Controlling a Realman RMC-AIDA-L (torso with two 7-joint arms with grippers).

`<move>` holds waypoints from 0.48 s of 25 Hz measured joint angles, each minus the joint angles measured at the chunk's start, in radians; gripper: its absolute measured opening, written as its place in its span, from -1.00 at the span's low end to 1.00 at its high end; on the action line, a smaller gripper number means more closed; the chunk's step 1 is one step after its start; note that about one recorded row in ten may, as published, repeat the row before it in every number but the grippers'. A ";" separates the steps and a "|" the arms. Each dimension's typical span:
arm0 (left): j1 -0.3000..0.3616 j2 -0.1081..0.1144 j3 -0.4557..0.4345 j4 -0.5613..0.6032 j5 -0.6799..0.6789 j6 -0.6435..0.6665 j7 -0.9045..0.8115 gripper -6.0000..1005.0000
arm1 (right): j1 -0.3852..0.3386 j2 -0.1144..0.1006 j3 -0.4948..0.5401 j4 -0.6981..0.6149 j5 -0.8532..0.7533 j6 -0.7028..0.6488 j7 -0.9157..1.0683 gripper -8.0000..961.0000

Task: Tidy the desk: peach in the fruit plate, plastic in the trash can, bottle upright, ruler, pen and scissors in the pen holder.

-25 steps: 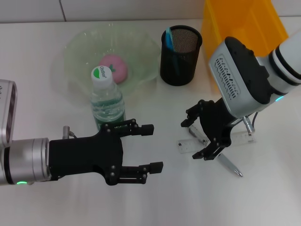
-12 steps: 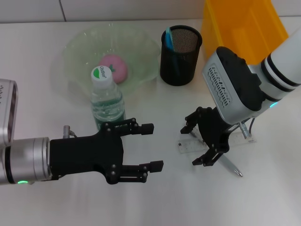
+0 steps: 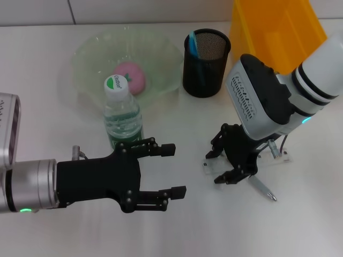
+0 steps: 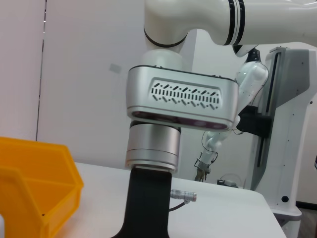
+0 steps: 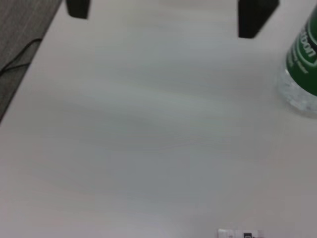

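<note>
The clear ruler (image 3: 281, 157) lies flat on the white desk, with a silver pen (image 3: 262, 188) lying across it. My right gripper (image 3: 215, 167) hangs open low over the ruler's left end, one finger on each side of it. The ruler's end (image 5: 240, 233) shows at the edge of the right wrist view. The bottle (image 3: 122, 115) stands upright by the plate. The pink peach (image 3: 130, 77) lies in the green glass plate (image 3: 86, 59). A blue handle (image 3: 193, 45) sticks out of the black mesh pen holder (image 3: 206, 69). My left gripper (image 3: 172, 170) is open and empty. The ruler, the bottle and the orange bin are plastic.
The orange trash bin (image 3: 276, 27) stands at the back right, behind my right arm, and also shows in the left wrist view (image 4: 34, 188). In the right wrist view the bottle (image 5: 302, 74) and my left gripper (image 5: 163, 10) appear across bare desk.
My right gripper has dropped lower and shifted slightly left, closing in on the ruler's left end. The left arm has stayed put.
</note>
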 joint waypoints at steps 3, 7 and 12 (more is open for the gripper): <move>0.000 0.000 0.000 0.000 0.000 0.000 0.000 0.62 | 0.001 -0.001 0.000 0.004 -0.001 0.010 0.000 0.39; 0.001 0.002 -0.001 0.000 0.000 0.001 0.000 0.62 | 0.001 -0.001 0.000 0.006 0.000 0.012 0.000 0.11; 0.002 0.005 -0.004 0.000 0.000 0.001 0.000 0.62 | 0.001 -0.001 -0.003 0.008 0.000 0.012 0.000 -0.04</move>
